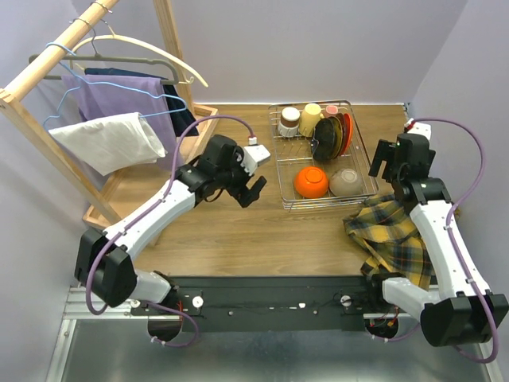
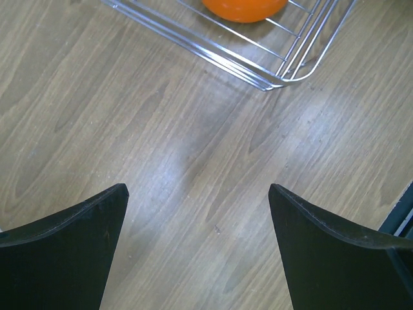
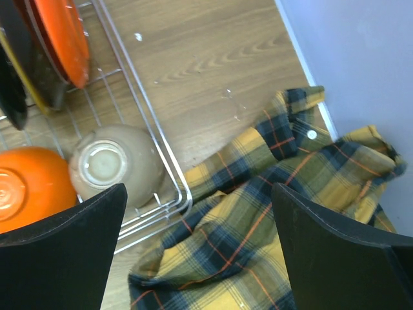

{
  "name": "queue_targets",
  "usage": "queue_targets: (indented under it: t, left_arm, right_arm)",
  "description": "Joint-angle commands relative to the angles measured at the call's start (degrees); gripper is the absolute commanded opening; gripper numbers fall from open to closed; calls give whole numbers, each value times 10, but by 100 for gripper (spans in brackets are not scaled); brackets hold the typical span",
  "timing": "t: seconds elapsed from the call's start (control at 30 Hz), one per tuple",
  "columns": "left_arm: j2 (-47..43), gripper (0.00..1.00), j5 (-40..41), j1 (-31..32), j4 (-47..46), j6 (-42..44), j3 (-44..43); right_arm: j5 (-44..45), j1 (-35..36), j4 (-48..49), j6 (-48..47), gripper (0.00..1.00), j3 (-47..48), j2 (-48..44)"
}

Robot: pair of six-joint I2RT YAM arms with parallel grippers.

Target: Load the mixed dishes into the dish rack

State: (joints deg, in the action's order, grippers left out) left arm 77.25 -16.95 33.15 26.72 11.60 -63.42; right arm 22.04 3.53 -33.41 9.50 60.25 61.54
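Inside the silver wire dish rack (image 1: 280,171): orange bowl (image 1: 311,181), beige bowl (image 1: 347,181), inverted. Left gripper (image 2: 197,188), right gripper (image 3: 199,187): spread wide, empty.

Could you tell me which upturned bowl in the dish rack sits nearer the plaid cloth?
The beige bowl, at the near right corner of the rack; the orange bowl sits left of it.

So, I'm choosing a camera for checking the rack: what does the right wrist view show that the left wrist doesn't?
Right wrist only: an upturned beige bowl, upright plates, the plaid cloth beside the dish rack. Left wrist only: the rack corner nearest the orange bowl. Both: orange bowl, dish rack wires, wooden table.
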Motion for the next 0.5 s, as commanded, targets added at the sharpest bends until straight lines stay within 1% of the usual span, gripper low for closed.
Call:
queue_targets:
  t: [0.0,0.13,0.23,0.47]
  left_arm:
    - [27,99,20,24,21,33,-61]
    - [55,99,34,46,39,52,-121]
    - [76,99,49,63,44,62,-148]
    - [110,99,71,104,47,76,-180]
  right_arm:
    - [45,-2,-4,-11,100,-21,-31]
    - [49,-3,19,-17,100,-44,-44]
    - [50,-3,37,-19,100,-55,-51]
    - [59,-7,54,-29,100,-74,-70]
